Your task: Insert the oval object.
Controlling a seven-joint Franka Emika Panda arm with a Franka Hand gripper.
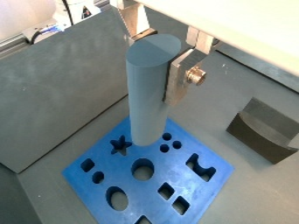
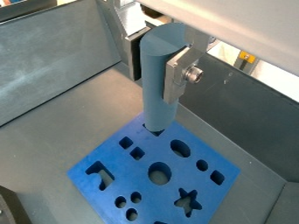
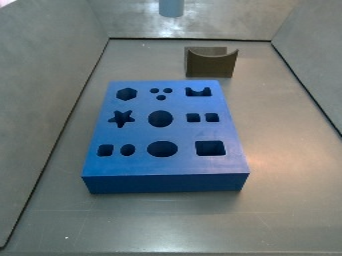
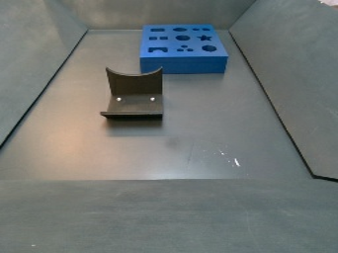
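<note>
Gripper [image 1: 159, 61] above the block [image 1: 149, 171], holding the peg [image 1: 149, 96] upright over it, with the notched block [image 3: 210, 61] lying apart behind.

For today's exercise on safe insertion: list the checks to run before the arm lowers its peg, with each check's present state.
1. Peg held between the end effector fingers: ok.
2. Peg upright in both wrist views: ok.
3. Peg clear above the blue block, not touching: ok.
4. Block holes unobstructed: ok.
5. Peg tip over the matching oval hole: cannot tell.
6. Brown notched block apart from the blue block: ok.
</note>
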